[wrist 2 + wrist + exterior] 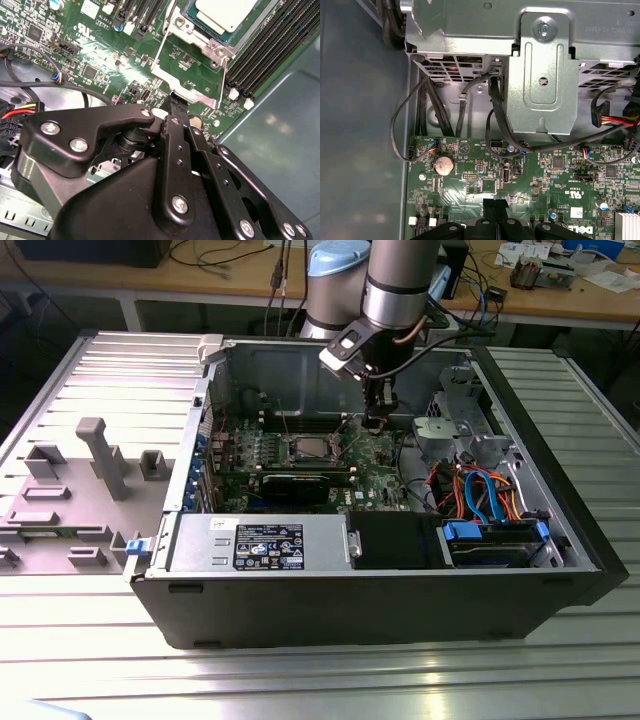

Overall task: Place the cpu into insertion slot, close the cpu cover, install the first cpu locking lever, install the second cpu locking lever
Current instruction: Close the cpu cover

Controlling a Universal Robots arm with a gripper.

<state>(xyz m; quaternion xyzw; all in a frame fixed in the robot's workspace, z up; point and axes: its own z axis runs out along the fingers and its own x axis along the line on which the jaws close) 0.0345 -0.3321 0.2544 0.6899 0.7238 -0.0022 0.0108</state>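
Currently end effector (174, 99) narrow, fingers together, just beside insertion slot (192, 85) rim; cpu (225, 12) seated inside.

Silver cpu (225, 12) lying in insertion slot (212, 46)

Open black computer case (350, 610) on ribbed metal table (300, 680). Grey power supply (260, 543) along near wall, blue drive caddy (495, 540) alongside. Orange and blue cables (480, 488) behind caddy. Grey moulded stand (95, 455), perhaps tool holder, outside case. Round battery (444, 164) on green board (465, 200).
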